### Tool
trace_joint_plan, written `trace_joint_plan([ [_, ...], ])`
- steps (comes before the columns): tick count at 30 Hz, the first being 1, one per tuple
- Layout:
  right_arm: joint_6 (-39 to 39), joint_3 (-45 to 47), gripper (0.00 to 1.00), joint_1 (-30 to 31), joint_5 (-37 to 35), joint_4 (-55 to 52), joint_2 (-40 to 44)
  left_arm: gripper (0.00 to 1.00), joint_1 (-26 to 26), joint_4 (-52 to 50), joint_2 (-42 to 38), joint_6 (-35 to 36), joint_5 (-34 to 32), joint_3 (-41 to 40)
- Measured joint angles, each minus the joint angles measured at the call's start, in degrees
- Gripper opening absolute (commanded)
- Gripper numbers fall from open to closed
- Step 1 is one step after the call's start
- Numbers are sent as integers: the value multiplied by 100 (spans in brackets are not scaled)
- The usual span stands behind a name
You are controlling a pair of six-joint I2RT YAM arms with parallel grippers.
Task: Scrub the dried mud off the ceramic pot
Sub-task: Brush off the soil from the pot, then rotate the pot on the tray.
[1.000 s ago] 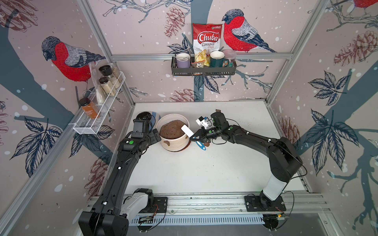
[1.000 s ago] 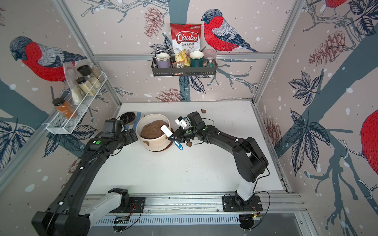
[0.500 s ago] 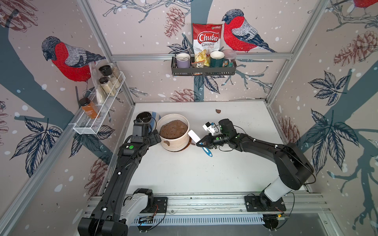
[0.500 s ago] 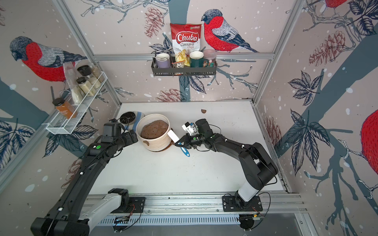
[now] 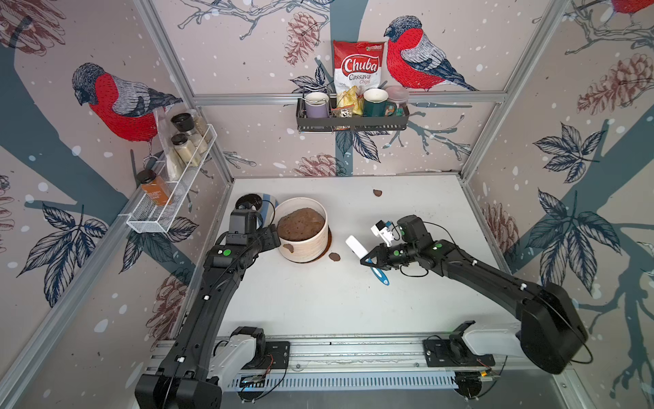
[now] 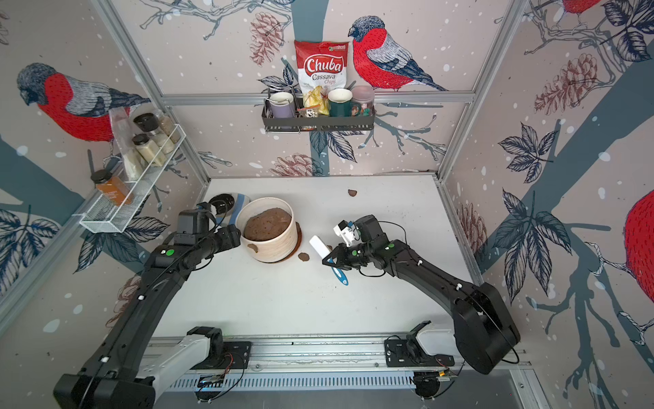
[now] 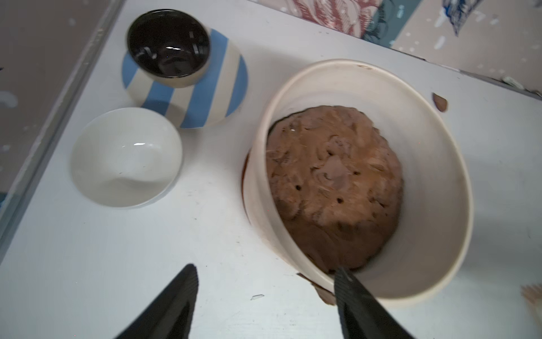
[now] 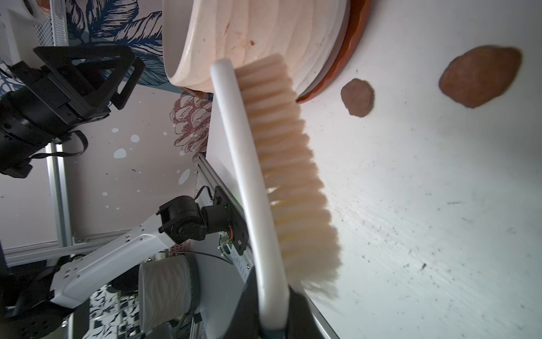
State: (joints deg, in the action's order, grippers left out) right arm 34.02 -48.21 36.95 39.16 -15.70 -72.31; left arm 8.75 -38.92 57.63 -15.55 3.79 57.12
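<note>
White table (image 5: 318, 301); left hand (image 7: 265, 267) mostly cut off, open beside ceramic pot (image 7: 434, 164).

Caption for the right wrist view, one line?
Brush clamped in the right gripper, near the ribbed ceramic pot; two dried mud flakes on the table.

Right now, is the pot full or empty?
Partly full: a brown soil mound lies inside the pot, its top below the rim, with bare inner wall showing above it.
</note>
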Motion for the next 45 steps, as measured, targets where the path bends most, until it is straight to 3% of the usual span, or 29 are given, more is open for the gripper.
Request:
trace_joint_plan([
  [4,-282,-48,2,81,-321,-216,474,75,887,-155,177,859,472,474],
  [9,-509,-236,0,81,-396,-389,662,74,1410,-610,850,1569,527,953],
  [17,-372,-186,0,426,-295,-116,599,52,1952,-1469,2096,2229,-179,1781],
  [27,-254,-105,0,538,-400,-61,551,31,1996,-1740,2398,2306,-426,1875],
  [32,-247,-81,0,538,-487,-61,520,4,2037,-1541,2516,2441,-385,1923],
  [41,-258,-31,0,551,-452,-55,424,3,2072,-1154,2691,2070,-122,1974],
  [45,-282,-61,0,533,-415,-66,365,19,2072,-1073,2747,1985,-55,1985],
])
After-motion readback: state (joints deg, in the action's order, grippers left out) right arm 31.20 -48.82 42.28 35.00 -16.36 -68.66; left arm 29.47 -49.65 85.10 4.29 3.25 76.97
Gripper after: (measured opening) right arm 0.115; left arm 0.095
